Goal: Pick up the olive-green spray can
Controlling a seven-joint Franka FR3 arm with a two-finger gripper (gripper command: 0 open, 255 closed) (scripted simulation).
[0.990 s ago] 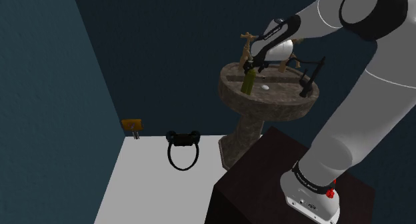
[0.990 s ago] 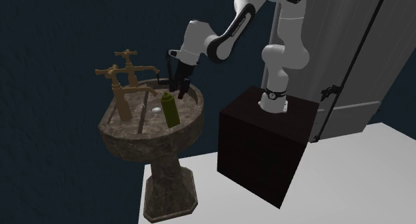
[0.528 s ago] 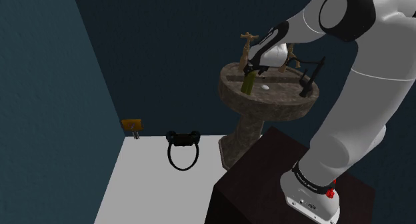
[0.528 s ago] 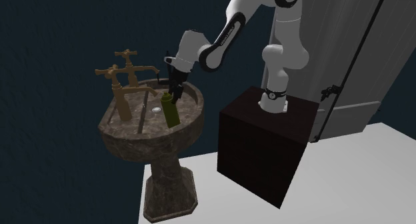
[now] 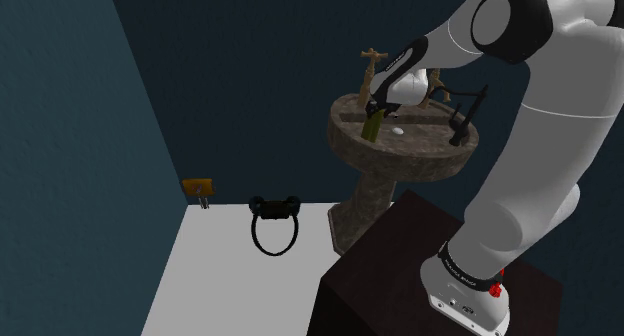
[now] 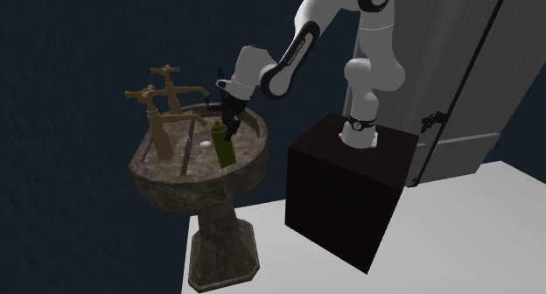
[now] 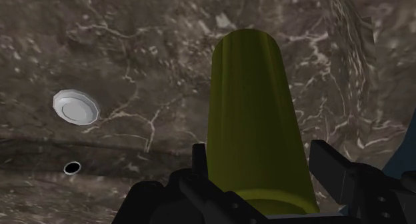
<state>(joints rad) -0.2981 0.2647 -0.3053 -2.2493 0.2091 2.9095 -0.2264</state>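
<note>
in the corner by the dark blue wall stands a brown marbled pedestal sink (image 5: 400, 158) (image 6: 175, 185), and the olive-green spray can (image 5: 371, 130) (image 6: 226, 148) (image 7: 257, 116) stands in its bowl, nearly upright, on the side nearest the robot's stand (image 5: 390, 279) (image 6: 341, 196). the black gripper (image 5: 377, 110) (image 6: 231, 121) (image 7: 257, 159) hangs over the can's upper end, pointing down into the bowl, with the white arm bending over from the stand to reach it. in the wrist view the two fingers (image 7: 333, 166) stand apart, one on each side of the can's body and close to it; a thin gap seems to show on both sides, so they bracket the can without clasping it. a pale round drain (image 7: 76, 107) (image 6: 204, 144) (image 5: 398, 131) lies on the bowl's floor near the can, apart from it, and a small dark overflow hole (image 7: 72, 167) sits in the wall near the drain. brass cross-handled taps (image 6: 162, 100) (image 5: 372, 62) rise from the far rim. on the white floor (image 5: 230, 284) beside the pedestal lies a black ring-shaped thing (image 5: 274, 226). behind the stand is a grey plank door (image 6: 472, 73).
</note>
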